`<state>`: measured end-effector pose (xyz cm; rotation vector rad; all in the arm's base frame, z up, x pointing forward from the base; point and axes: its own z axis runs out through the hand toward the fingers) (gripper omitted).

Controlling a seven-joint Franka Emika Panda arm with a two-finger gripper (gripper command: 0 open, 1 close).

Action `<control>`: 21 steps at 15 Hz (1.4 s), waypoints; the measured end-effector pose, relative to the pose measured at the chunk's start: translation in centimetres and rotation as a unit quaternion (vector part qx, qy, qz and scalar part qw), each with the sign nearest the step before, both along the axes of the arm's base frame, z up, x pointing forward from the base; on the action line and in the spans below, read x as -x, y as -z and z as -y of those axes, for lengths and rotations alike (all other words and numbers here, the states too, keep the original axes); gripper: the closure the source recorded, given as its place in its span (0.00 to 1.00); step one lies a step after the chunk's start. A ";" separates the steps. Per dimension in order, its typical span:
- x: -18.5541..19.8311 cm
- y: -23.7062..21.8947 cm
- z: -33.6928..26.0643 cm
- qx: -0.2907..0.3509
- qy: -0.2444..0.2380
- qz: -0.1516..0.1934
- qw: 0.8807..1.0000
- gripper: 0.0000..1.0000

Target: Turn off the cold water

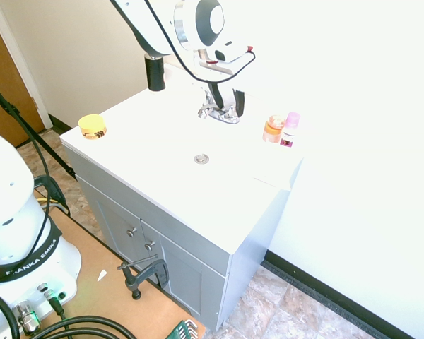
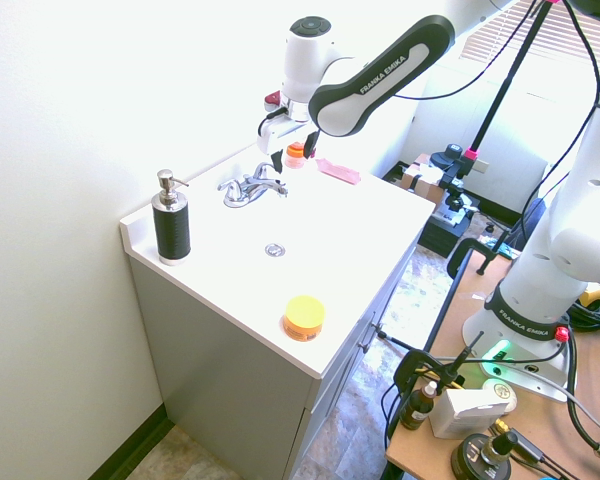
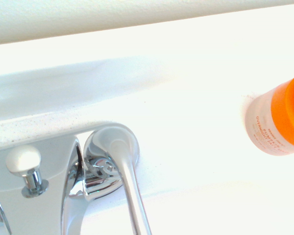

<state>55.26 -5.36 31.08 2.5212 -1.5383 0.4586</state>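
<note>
Showing close: faucet point(image 3: 88, 181) lever, orange-capped bottle point(image 3: 279, 122).

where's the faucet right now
In the first exterior view the faucet sits at the back of the white counter, under the gripper, between the black pump bottle and orange jar.

— What sits around my jaws on this white vanity top point(image 1: 162, 159)?

— A black pump bottle point(image 2: 170, 222) with a silver top stands well off to one side, by the back corner.

— And on the other side?

— Close by, an orange-capped jar point(image 1: 273, 128) with a pink-capped bottle point(image 1: 290, 129) just beside it. A pink flat item point(image 2: 338, 171) lies near them.

— Farther out?

— A yellow-orange tub point(image 1: 92, 126) at the front edge, well apart from me, and the drain point(image 1: 201, 159) in front of me.
</note>
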 end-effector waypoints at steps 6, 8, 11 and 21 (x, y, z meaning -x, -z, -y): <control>-0.4 0.0 1.3 0.018 0.005 0.004 1.000 0.00; -1.1 0.1 1.7 0.026 0.010 0.008 1.000 0.00; -2.3 0.1 2.5 0.039 0.011 0.014 0.999 0.00; -2.8 -0.9 1.9 0.023 -0.001 0.016 1.000 0.00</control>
